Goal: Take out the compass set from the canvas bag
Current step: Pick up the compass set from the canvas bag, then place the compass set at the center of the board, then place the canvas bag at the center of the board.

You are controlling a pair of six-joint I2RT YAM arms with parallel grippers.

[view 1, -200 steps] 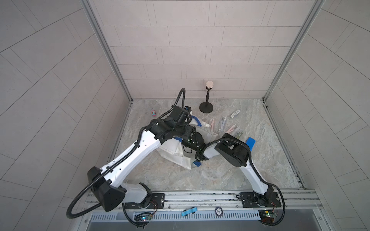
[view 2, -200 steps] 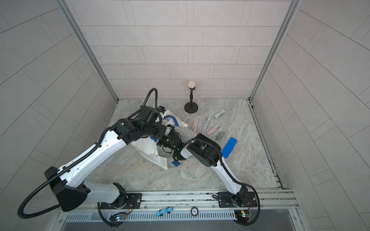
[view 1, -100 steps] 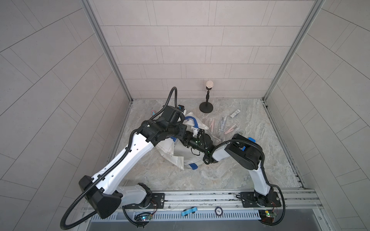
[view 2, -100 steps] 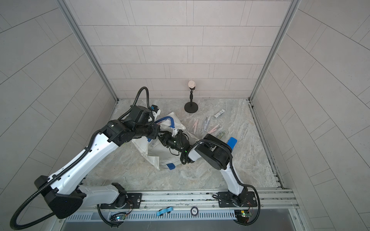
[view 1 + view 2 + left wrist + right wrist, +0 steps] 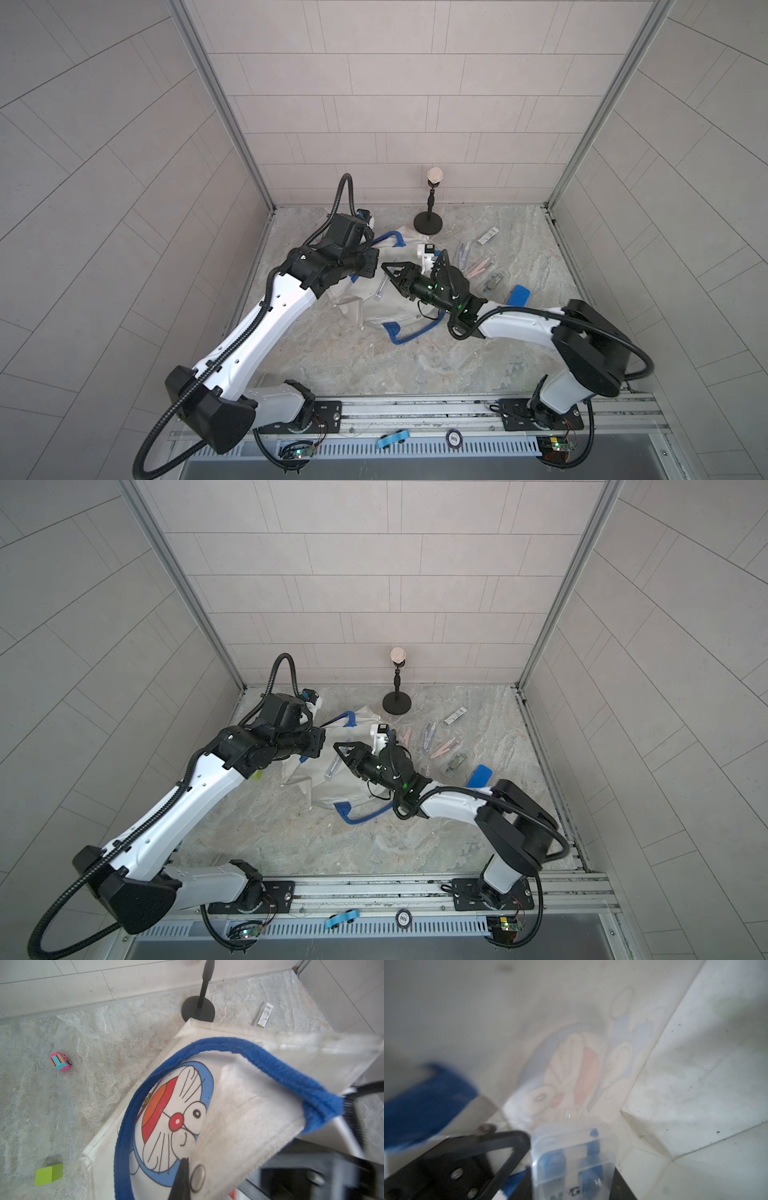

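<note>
canvas bag [image 5: 376,311] slumped on table [image 5: 374,374], mouth open | right gripper [image 5: 390,275] pinching clear compass set [image 5: 572,1159] case at bag mouth, in or out unclear | left gripper [image 5: 182,1172] clamped on bag rim beside snap [image 5: 197,1174] | black stand [image 5: 428,224] behind, by back wall

I work in a robot test cell: pale grey panelled walls [image 5: 374,104] box in my marbled stone counter [image 5: 353,365], with a metal mounting rail [image 5: 415,409] along its front.
</note>
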